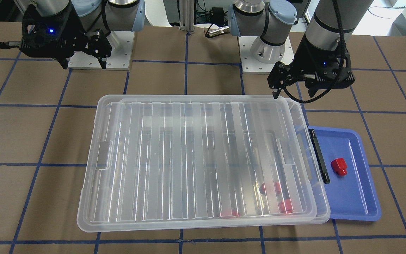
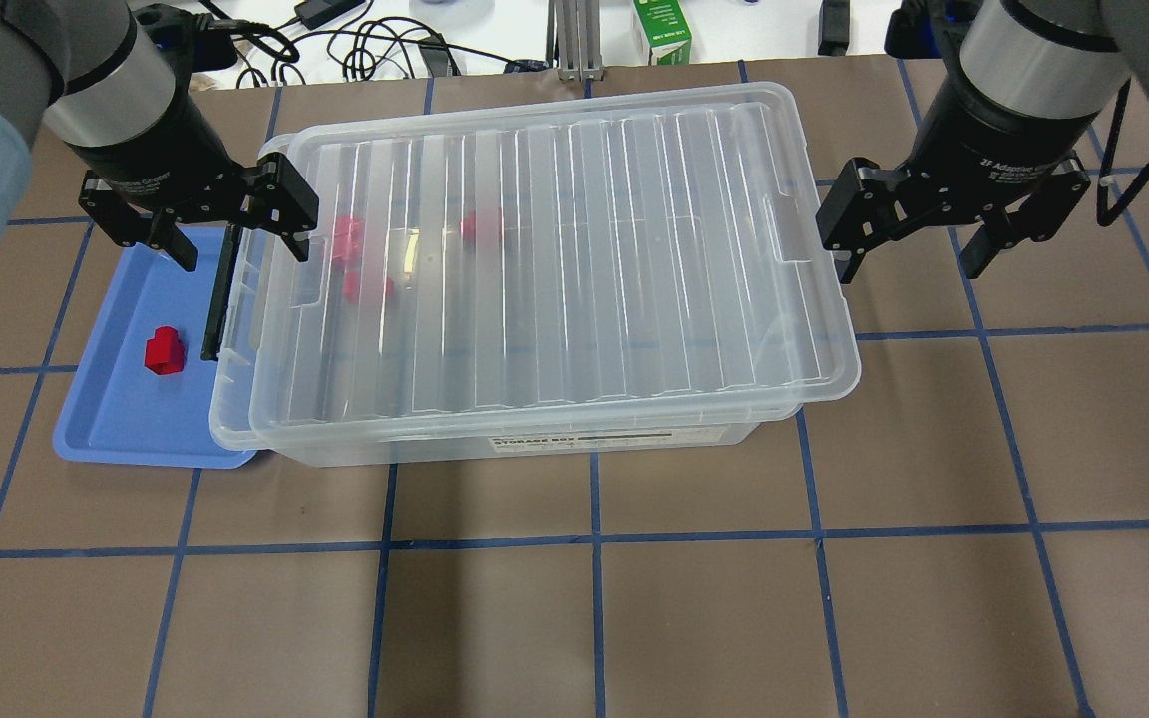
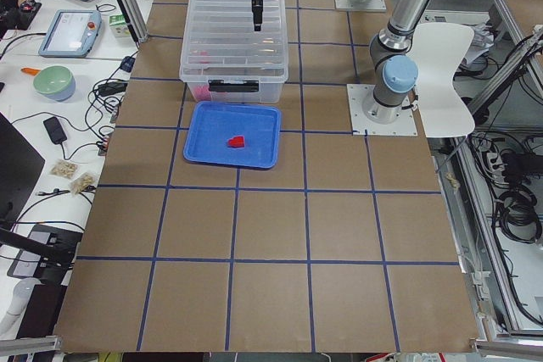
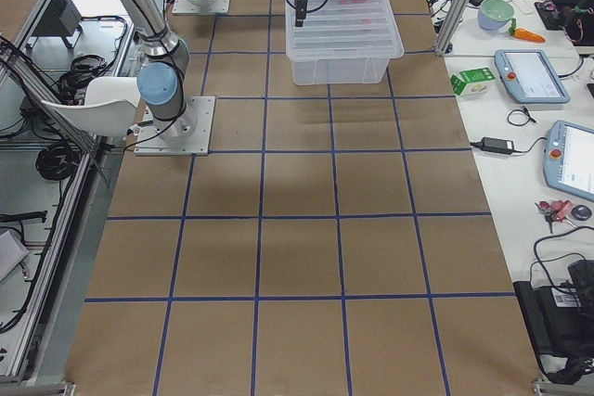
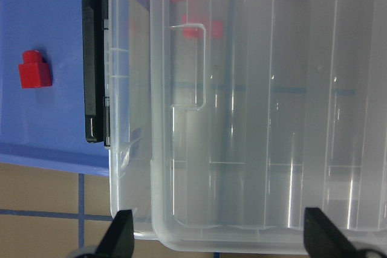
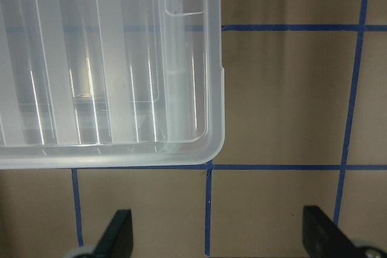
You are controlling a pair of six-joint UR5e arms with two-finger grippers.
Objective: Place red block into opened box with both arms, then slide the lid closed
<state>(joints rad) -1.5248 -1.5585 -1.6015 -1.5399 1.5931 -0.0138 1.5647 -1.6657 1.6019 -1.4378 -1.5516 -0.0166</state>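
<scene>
On the brown taped bench (image 2: 634, 598), a ribbed clear lid (image 2: 574, 249) nearly covers the shallow clear box (image 2: 535, 449), which holds red pieces (image 2: 347, 239). One small red block (image 2: 164, 350) is not yet boxed and sits on the blue tray (image 2: 116, 419) at the left. The left claw (image 2: 240, 249) and right claw (image 2: 909, 267) gape empty.

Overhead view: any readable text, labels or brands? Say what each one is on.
"STORAGE BOX": on the label strip along the box's near long wall; the finer print beside it is too small to read.
"2F Adaptive": on the body of the right pincer; the rest of that line is blurred.
Left pincer: similar white print on its body, too blurred to read.
Green carton beyond the table: print too small to read.
</scene>
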